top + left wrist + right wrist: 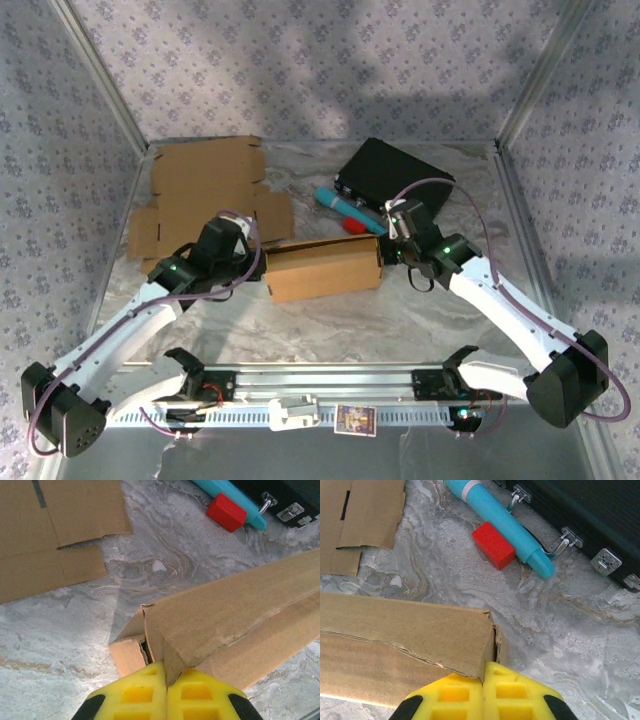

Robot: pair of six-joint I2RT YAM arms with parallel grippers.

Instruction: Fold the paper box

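The paper box (pixel 322 268) is a long brown cardboard carton lying closed across the middle of the table. My left gripper (pixel 258 262) is at its left end and my right gripper (pixel 388 250) at its right end. In the left wrist view the yellow fingers of the left gripper (pixel 166 679) are shut tip to tip, touching the lower corner of the box (pixel 235 615); a small gap shows at that end flap. In the right wrist view the right gripper (pixel 484 672) is shut too, its tips against the end corner of the box (pixel 400 630).
A flat unfolded cardboard sheet (pixel 205 195) lies at the back left. Behind the box are a teal pen (pixel 345 207), a red block (pixel 352 226) and a black case (pixel 393 175) with metal latches. Patterned walls enclose the table on three sides.
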